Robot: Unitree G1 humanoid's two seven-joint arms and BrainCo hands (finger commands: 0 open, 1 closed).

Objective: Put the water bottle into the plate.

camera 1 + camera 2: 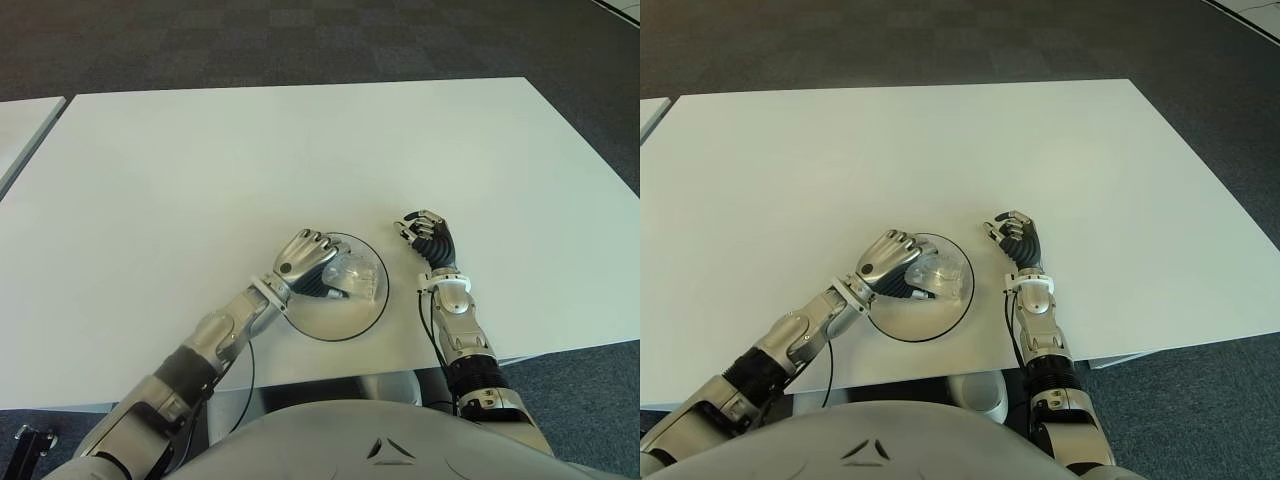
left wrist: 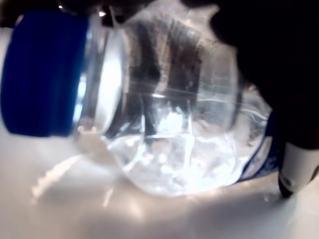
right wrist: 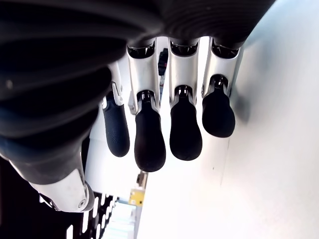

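From the head cameras we look down on a white table (image 1: 200, 170). On the left, our left hand (image 1: 303, 262) reaches in over the near-left edge of a round plate (image 1: 335, 322), which is white with a thin dark rim and lies flat near the front of the table. The fingers of this hand are wrapped around a clear water bottle (image 1: 358, 273) with a blue cap (image 2: 42, 74). The bottle lies on its side over the plate. In the left wrist camera its lower side looks to be touching the plate's white surface, or very nearly so.

Just to the right of the plate, and not touching it, is our right hand (image 1: 427, 237). It holds nothing. The right wrist camera shows its fingers (image 3: 149, 134) curled loosely over the bare table.

We judge that the task is at the placing step, with the bottle already brought to the plate. The next move calls for us to loosen the left fingers gently, so that the bottle settles without rolling off the plate, and then to lift the hand away.
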